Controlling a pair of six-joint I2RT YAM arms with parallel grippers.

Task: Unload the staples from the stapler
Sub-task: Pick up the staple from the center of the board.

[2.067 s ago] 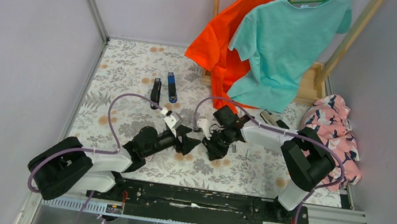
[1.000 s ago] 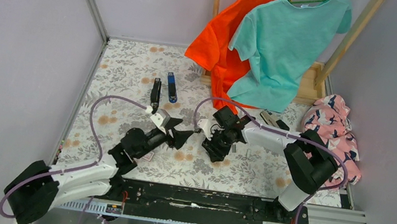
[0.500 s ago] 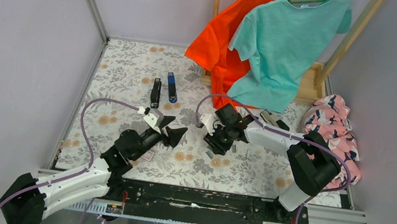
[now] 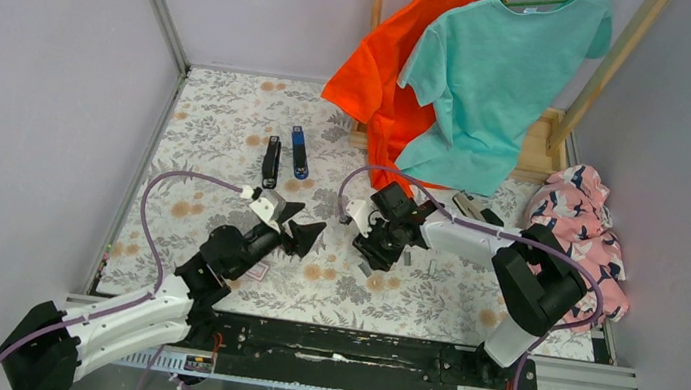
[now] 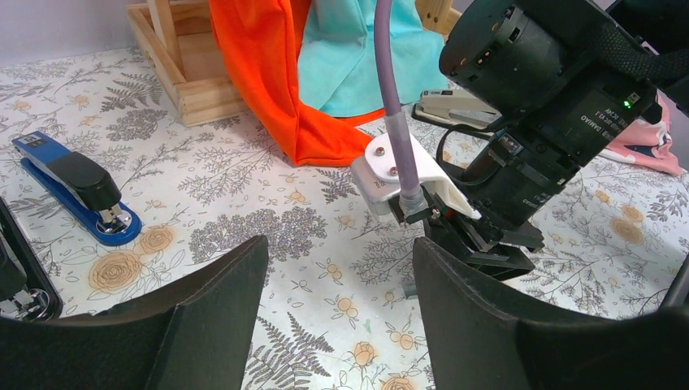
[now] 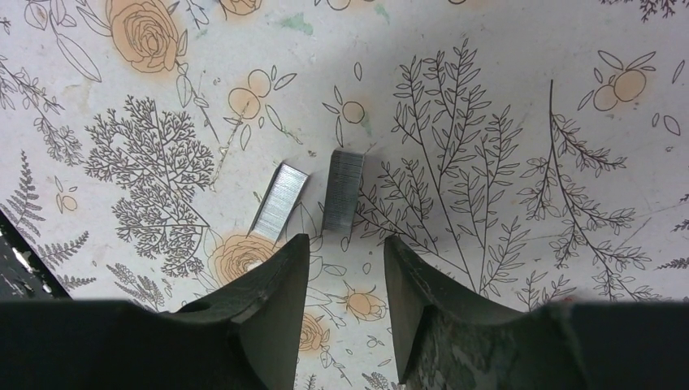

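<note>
The black stapler (image 4: 270, 162) lies at the back left; its end shows at the left edge of the left wrist view (image 5: 16, 280). Two short silvery staple strips (image 6: 280, 201) (image 6: 344, 188) lie side by side on the floral cloth just ahead of my right gripper (image 6: 345, 241), which is open and empty above them. In the top view, small staple strips (image 4: 364, 270) lie by my right gripper (image 4: 372, 255). My left gripper (image 4: 310, 221) is open and empty, left of the right one. In its wrist view it (image 5: 339, 252) faces the right gripper, with one staple piece (image 5: 409, 290) beneath it.
A blue stapler (image 4: 300, 152) lies beside the black one. A grey stapler (image 4: 476, 208) lies behind the right arm. A red-and-white card (image 4: 258, 271) lies under the left arm. Orange and teal shirts (image 4: 439, 66) hang on a wooden rack; pink cloth (image 4: 584, 227) is at right.
My left arm has drawn back to the left and stretched out, its gripper staying open. My right gripper has shifted slightly away. Little has moved in the last half second.
</note>
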